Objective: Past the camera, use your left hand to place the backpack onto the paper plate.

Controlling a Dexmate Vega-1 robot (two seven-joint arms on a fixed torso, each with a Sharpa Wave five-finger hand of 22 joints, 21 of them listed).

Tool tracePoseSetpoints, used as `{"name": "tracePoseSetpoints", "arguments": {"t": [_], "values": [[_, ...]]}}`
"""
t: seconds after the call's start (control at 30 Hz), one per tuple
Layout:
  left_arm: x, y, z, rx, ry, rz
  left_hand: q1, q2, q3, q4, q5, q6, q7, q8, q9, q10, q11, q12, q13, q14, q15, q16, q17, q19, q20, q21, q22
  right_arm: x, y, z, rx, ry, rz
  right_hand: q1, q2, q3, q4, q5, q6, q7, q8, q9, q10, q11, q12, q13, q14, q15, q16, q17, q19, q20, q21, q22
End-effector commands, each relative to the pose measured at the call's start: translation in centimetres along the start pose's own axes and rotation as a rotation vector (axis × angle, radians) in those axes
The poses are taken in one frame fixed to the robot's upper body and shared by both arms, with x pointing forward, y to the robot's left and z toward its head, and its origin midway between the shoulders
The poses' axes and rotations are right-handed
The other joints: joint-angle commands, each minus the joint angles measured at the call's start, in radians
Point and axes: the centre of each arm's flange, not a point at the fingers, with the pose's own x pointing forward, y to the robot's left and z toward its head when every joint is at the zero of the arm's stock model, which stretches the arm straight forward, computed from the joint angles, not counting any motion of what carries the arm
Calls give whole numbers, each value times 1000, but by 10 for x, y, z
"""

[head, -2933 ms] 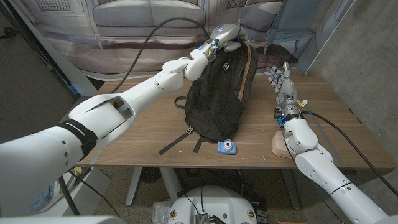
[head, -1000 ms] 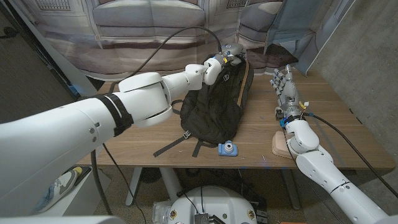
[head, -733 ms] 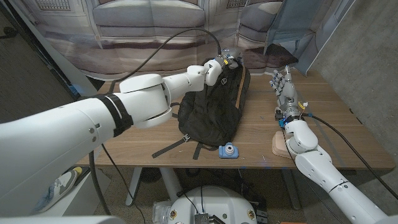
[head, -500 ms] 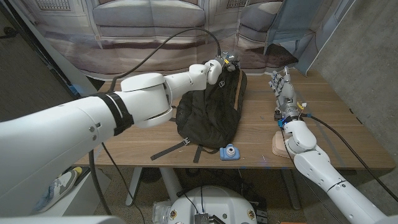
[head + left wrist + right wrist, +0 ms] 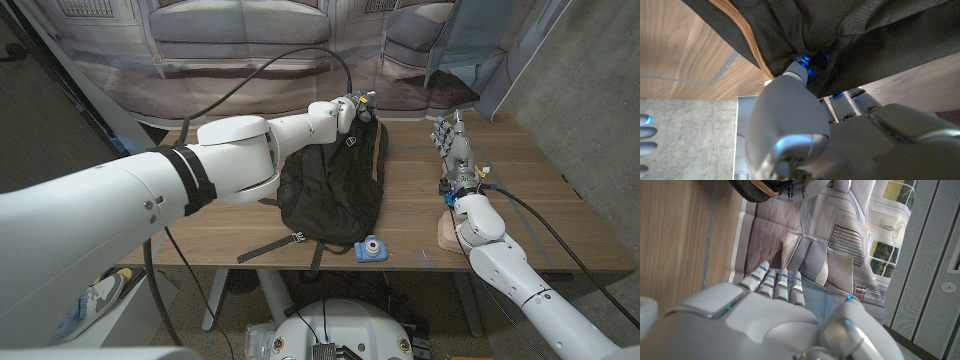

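A: What is the left hand doing?

B: It is at the far side of the wooden table, at the top end of the backpack. In the left wrist view the fingers go into the black fabric of the backpack, so the hand grips the top of it.

A: And where is the backpack?

B: It is in the middle of the table. Its top end is raised in the hand and its lower part lies on the wood. It is black, with a tan stripe along one side. Two straps trail from its lower end toward the near edge of the table.

A: Is the camera close to it?

B: Yes. The small blue camera stands just beside the near end of the backpack, near the table edge.

A: Can you see the paper plate?

B: I cannot tell where it is.

A: What about the right hand?

B: It is well apart from the backpack, on the right side of the table. Its fingers are straight, side by side, and hold nothing. The right forearm lies over a pale wooden block.

A: And behind the table?

B: A printed backdrop of a sofa hangs there.
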Motion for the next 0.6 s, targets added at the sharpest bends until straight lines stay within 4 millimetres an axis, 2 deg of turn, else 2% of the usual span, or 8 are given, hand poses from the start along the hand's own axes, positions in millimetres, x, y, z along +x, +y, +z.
{"name": "tracePoseSetpoints", "arguments": {"t": [0.03, 0.3, 0.4, 0.6], "values": [[0, -3, -8, -1, 39, -25, -10, -6, 7, -2, 4, -30, -4, -13, 0, -23, -1, -18, -9, -26, -135, -2, -23, -21, -45, -13, 2, 2, 0, -4, 3, 9, 2, 9, 2, -3, -1, -2, 4, -2, -1, 6, 6, 0, -4, 2, 7, 2, -5, 5, 8, 1, -2, 2], [-1, -4, -10, 14, 46, -28, -32, -12, 11, 2, 3, -121, -17, -66, -6, -105, 2, -43, -37, -128, -113, -4, -82, -92, -17, -61, 1, 2, 0, -5, 2, 11, 4, 9, 2, -4, -1, -3, 4, -1, -1, 6, 6, 0, -4, 2, 7, 1, -5, 5, 9, 2, -2, 2], [-1, -4, -11, 25, 47, -26, -40, -14, 13, 3, 3, -160, -23, -89, -6, -147, -2, -45, -50, -178, -102, -6, -107, -125, 1, -84, 1, 2, 0, -5, 2, 12, 5, 9, 2, -4, -1, -3, 3, -2, -1, 6, 6, 0, -4, 2, 8, 2, -5, 5, 9, 2, -2, 2], [-1, -3, -11, 37, 49, -16, -68, -21, 9, 8, 5, -246, -26, -139, -2, -288, 10, -50, -88, -306, -70, -7, -165, -203, 49, -143, 0, 3, -1, -7, 4, 15, 7, 10, 3, -5, -2, -3, 3, -2, -1, 6, 8, 0, -3, 2, 8, 1, -5, 5, 9, 2, -2, 2]]}}
